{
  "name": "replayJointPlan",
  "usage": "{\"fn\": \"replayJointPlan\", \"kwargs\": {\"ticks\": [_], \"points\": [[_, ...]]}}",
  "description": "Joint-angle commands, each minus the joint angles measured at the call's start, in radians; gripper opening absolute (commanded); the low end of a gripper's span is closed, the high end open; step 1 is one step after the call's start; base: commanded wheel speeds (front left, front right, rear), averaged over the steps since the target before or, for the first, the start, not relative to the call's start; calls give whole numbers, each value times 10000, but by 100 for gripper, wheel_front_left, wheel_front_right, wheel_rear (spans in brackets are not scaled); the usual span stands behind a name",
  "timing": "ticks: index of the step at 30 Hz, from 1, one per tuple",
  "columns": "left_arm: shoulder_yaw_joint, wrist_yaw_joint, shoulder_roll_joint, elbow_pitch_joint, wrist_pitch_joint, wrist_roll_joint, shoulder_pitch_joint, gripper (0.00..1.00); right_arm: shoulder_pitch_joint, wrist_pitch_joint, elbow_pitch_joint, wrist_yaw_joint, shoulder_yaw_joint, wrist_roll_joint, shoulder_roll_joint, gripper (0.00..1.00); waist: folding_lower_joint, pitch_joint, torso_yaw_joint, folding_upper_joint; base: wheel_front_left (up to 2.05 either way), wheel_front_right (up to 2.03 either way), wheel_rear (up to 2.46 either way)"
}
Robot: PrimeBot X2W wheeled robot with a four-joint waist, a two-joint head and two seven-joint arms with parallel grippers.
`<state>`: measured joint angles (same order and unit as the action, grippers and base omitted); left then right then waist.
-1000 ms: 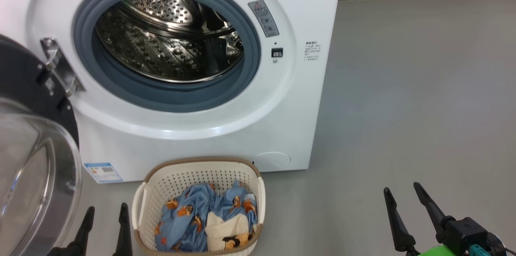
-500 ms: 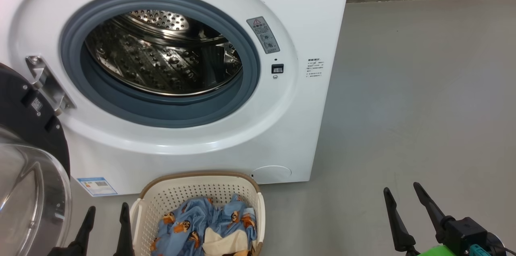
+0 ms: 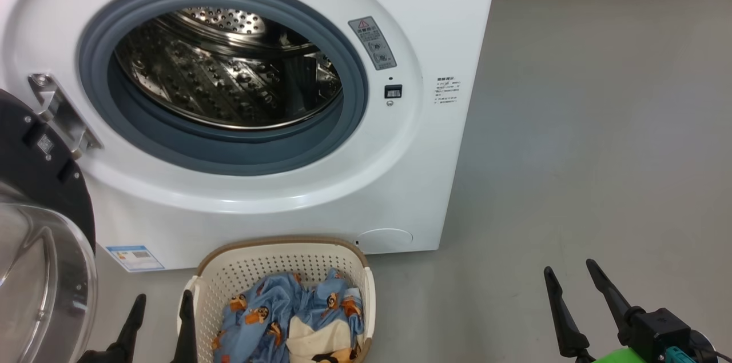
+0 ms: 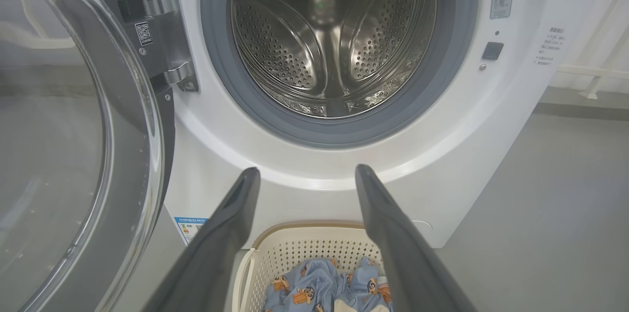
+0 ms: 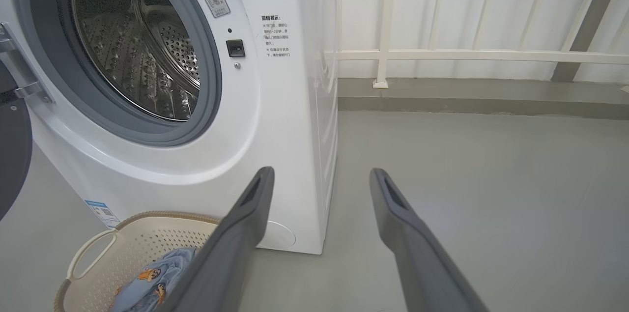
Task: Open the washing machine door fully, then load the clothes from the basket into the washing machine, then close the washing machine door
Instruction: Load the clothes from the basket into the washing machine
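Note:
The white washing machine [image 3: 320, 197] stands with its steel drum [image 3: 223, 71] exposed. Its door [image 3: 40, 248] hangs swung out at the left on a metal hinge [image 3: 57, 114], glass bowl facing me. On the floor before the machine sits the cream basket [image 3: 229, 271] holding the light-blue printed clothes [image 3: 269, 317] and a cream piece [image 3: 311, 337]. My left gripper [image 3: 163, 300] is open, fingers just left of the basket rim. The right gripper [image 3: 572, 271] stands open over bare floor well right of the basket. The left wrist view looks at the drum [image 4: 334, 42] between open fingers above the basket [image 4: 304, 248].
Grey floor [image 3: 600, 140] stretches to the right of the machine. A white railing [image 5: 467, 54] and a low kerb [image 5: 467, 96] run behind it. A blue label [image 3: 134, 257] sits low on the machine's front.
The camera has tilted and shifted, so the machine and basket sit a little differently in the picture. The left fingers stand slightly further right, closer to the basket. The right gripper is unmoved.

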<state>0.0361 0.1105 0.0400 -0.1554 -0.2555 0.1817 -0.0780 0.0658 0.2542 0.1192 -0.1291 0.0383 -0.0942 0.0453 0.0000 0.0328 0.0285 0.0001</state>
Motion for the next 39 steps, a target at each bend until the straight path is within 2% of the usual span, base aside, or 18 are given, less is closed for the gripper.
{"fn": "replayJointPlan", "kwargs": {"ticks": [1,28,39], "points": [[268,7,103,182,-63,47,255,100,-227,76,-194,-16,-271,36,49,100,0,84,-2,-1,0,0,0],[-101,120,103,-655,-63,474,1411,100,-1060,76,161,-16,-200,-141,49,100,0,2518,-206,-1,0,0,0],[-81,177,103,-1189,-63,574,2384,100,-1605,76,84,-16,-374,-37,49,100,0,4150,-414,-1,0,0,0]]}}
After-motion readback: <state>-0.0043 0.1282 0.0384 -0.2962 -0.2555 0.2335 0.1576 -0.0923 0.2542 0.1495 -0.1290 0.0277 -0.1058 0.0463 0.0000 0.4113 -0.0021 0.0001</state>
